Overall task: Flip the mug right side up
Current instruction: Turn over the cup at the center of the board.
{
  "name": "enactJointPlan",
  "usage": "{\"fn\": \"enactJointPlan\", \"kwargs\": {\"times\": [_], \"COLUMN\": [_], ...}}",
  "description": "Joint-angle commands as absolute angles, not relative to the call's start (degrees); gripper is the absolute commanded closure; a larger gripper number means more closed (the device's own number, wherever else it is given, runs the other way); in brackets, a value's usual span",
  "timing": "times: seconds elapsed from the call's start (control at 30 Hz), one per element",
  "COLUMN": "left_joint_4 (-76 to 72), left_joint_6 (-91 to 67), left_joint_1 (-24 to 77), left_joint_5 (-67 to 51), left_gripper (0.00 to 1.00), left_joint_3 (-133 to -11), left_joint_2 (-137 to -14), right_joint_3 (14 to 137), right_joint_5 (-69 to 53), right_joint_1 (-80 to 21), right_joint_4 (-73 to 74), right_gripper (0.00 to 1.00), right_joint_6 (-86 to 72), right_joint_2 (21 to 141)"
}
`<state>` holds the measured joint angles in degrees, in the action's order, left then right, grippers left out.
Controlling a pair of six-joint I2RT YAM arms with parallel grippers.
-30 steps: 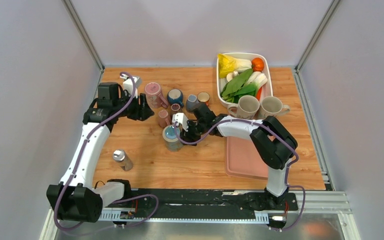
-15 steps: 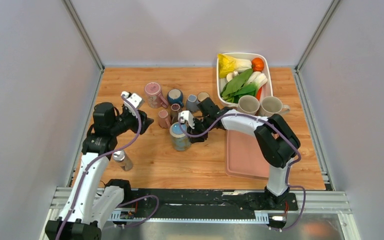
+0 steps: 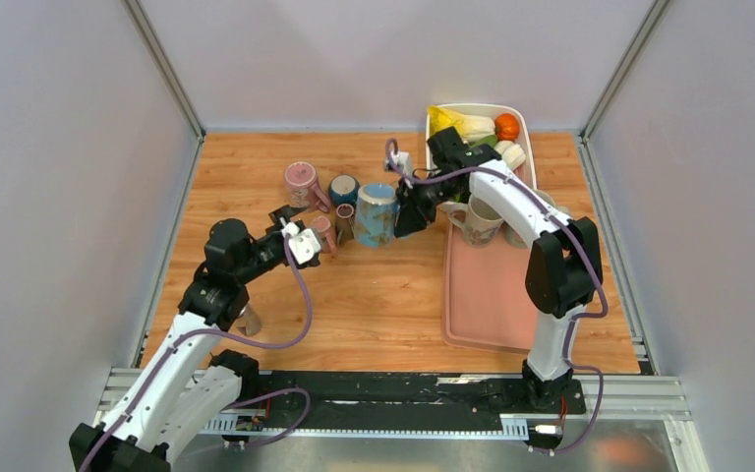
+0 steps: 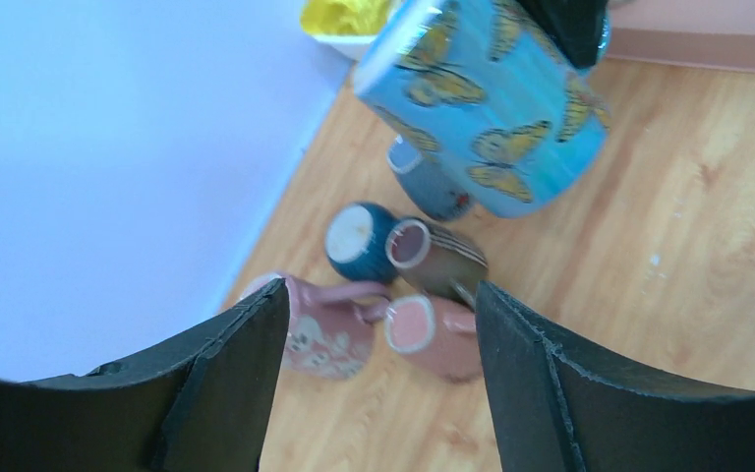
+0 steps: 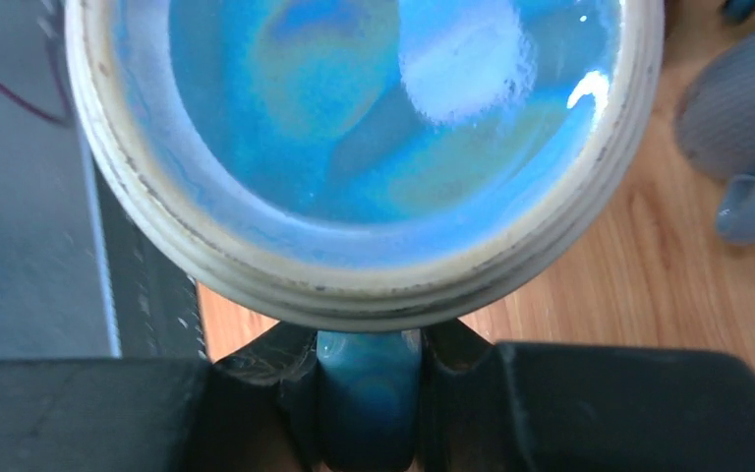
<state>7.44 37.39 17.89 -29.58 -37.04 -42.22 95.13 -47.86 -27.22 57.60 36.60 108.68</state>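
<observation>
The blue butterfly mug (image 3: 377, 213) hangs tilted above the table, among the small mugs. My right gripper (image 3: 410, 209) is shut on its blue handle (image 5: 369, 398). The right wrist view looks straight at the mug's underside, with my right gripper (image 5: 369, 366) below it. In the left wrist view the mug (image 4: 492, 98) is up in the air, leaning. My left gripper (image 3: 305, 242) is open and empty, left of the mug and high over the table. In its own view the left gripper (image 4: 378, 295) frames the small mugs.
A large pink mug (image 3: 302, 183), a teal mug (image 3: 344, 188), a small pink mug (image 3: 323, 232) and a brown striped mug (image 4: 437, 258) cluster at back centre. A white vegetable tray (image 3: 431, 133), a beige mug (image 3: 488, 213) and a pink mat (image 3: 492, 300) lie at right.
My right gripper has lifted the blue mug off the table and carried it back and to the right while turning it. My left arm has turned its gripper and opened it wider.
</observation>
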Motion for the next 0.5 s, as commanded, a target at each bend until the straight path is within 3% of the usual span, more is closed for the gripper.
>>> {"fn": "enactJointPlan", "kwargs": {"times": [0.0,0.13,0.27,0.47], "left_joint_4": [-7.64,-18.4,-27.08,-29.82], "left_joint_6": [45.66,49.67,53.7,57.72], "left_joint_1": [22.02,25.46,27.47,29.26], "left_joint_5": [-25.11,-22.11,-22.45,-24.4], "left_gripper": [0.23,0.21,0.21,0.25], "left_joint_3": [-36.38,-34.51,-33.82,-34.29], "left_joint_2": [-43.39,-45.13,-47.19,-49.77], "right_joint_3": [102.54,98.62,88.77,89.22], "right_joint_5": [-64.63,-76.44,-84.31,-86.84], "right_joint_1": [-23.48,-21.08,-21.08,-21.63], "right_joint_4": [48.36,30.32,-3.54,-7.82], "right_gripper": [1.0,1.0,1.0,1.0], "right_joint_6": [15.9,-12.69,-48.9,-55.39], "right_joint_2": [107.44,108.01,107.96,108.5]}}
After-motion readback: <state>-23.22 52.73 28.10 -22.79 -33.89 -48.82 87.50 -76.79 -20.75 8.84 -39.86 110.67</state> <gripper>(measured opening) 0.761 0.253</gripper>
